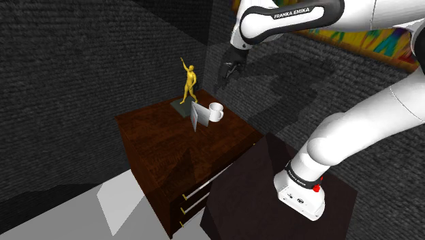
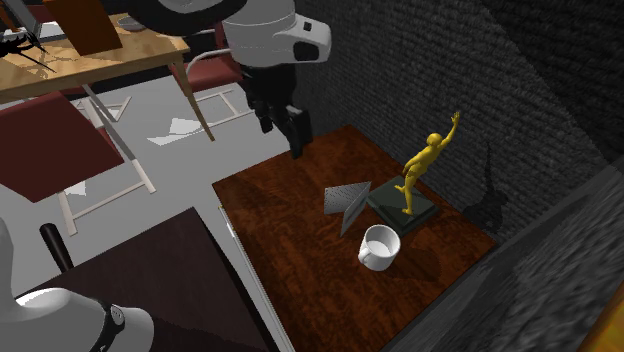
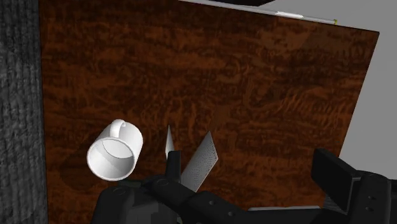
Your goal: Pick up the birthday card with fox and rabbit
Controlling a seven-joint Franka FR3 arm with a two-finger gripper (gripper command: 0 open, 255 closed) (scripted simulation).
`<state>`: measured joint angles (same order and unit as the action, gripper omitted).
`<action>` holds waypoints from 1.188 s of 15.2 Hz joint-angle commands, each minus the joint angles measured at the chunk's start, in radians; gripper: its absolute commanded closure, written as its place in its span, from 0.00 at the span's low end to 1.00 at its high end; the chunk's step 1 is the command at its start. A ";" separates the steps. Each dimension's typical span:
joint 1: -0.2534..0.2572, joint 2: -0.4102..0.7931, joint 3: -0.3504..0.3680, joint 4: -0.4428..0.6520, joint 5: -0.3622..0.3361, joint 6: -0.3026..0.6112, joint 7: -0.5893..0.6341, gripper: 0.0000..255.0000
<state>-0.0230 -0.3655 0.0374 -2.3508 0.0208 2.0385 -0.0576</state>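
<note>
The card point(image 2: 348, 203) is plain grey, and no fox or rabbit can be made out on it. It stands half open like a little tent on the dark brown wooden top of a dresser point(image 1: 160, 146). A white mug point(image 2: 380, 247) sits upright just beside the card. On another side of the card is a gold figure point(image 2: 428, 160) of a person with one arm held up high. The figure stands on a dark flat base point(image 2: 400, 212). The base is very close to the card, but it is hard to tell if they touch. The black gripper point(image 2: 285, 128) hangs in the air above the dresser top, away from the card, and touches nothing. Its two fingers point(image 3: 337, 181) are spread apart with nothing held between them. The wrist view looks down on the card and the mug from above. The dresser has drawers point(image 1: 197, 198) with pale handles on its front. The arm's dark stand point(image 1: 238, 198) is right beside the dresser. A dark grey wall point(image 1: 75, 61) is behind it.
</note>
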 commanded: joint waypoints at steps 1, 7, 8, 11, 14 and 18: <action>-0.004 0.066 -0.001 0.010 -0.002 0.053 0.002 0.00; -0.010 0.294 -0.003 0.097 -0.007 0.181 0.013 0.00; -0.011 0.333 -0.003 0.116 -0.008 0.198 0.015 0.00; -0.013 0.450 -0.006 0.181 -0.011 0.244 0.020 0.00; -0.015 0.567 -0.008 0.257 -0.014 0.278 0.026 0.00; -0.016 0.725 -0.013 0.376 -0.016 0.308 0.031 0.00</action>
<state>-0.0407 0.3174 0.0250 -2.0070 0.0058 2.3391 -0.0306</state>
